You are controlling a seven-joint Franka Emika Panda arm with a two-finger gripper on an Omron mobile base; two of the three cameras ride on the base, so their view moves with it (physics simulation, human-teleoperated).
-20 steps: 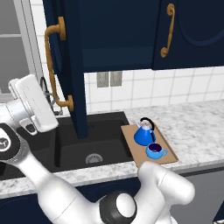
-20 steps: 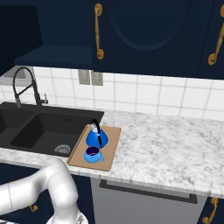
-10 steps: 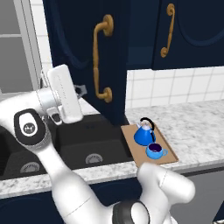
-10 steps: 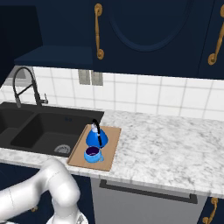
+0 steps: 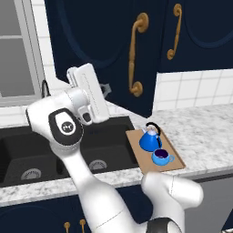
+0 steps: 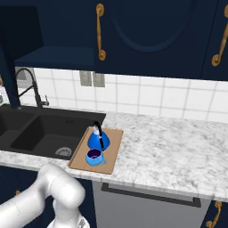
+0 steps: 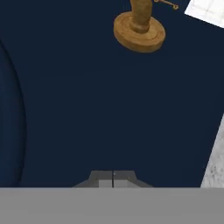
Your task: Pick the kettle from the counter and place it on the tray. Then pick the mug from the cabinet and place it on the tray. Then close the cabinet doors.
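The blue kettle (image 5: 149, 138) (image 6: 98, 139) and the small blue mug (image 5: 161, 157) (image 6: 94, 156) both stand on the wooden tray (image 5: 174, 160) (image 6: 112, 152), which lies on the counter (image 6: 169, 147) right of the sink. My gripper (image 7: 113, 178) is shut with nothing in it, and its tips are up against the navy face of the left cabinet door (image 5: 100, 41) (image 7: 87, 100), below the brass handle (image 5: 136, 54) (image 7: 139, 28). That door stands partly open at an angle. The right door (image 6: 147, 35) is closed. The cabinet's navy shelf (image 6: 53, 58) still shows.
A black double sink (image 6: 44, 131) with a dark faucet (image 6: 31, 87) lies left of the tray. A window (image 5: 13, 45) is at the far left. White tiles back the counter, which runs bare to the right. Navy base cabinets sit below.
The left door has swung a long way toward closing, and my hand has followed it to the right. Kettle, mug and tray have not moved.
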